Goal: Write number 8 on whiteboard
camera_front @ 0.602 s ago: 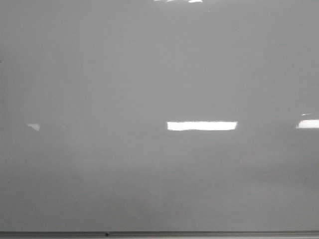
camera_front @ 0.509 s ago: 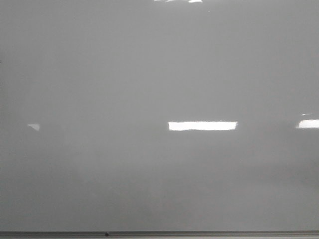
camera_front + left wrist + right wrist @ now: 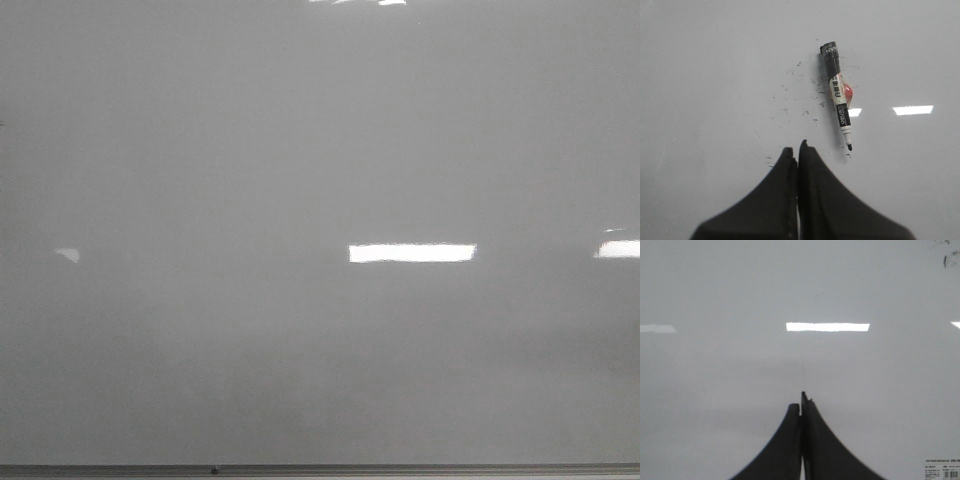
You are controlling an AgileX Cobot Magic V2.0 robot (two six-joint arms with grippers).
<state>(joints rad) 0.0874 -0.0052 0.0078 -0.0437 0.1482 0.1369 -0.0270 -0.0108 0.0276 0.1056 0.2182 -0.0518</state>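
The whiteboard (image 3: 200,150) fills the front view, glossy pale grey with a thin metal edge (image 3: 400,469) along the bottom. No number 8 shows on it in any view. Neither gripper shows in the front view. In the left wrist view my left gripper (image 3: 796,150) is shut and empty over the board (image 3: 715,75). An uncapped black marker (image 3: 837,95) lies on the board just beyond and to the side of the fingertips, tip towards them, among small black ink specks (image 3: 790,100). In the right wrist view my right gripper (image 3: 801,401) is shut and empty above bare board (image 3: 715,390).
Bright rectangular light reflections lie on the board (image 3: 412,253) (image 3: 827,327). A small printed label (image 3: 941,467) sits at one corner of the right wrist view, and dark smudges (image 3: 947,260) at another.
The middle light reflection in the front view has become slightly shorter at its left end. Nothing else has visibly changed.
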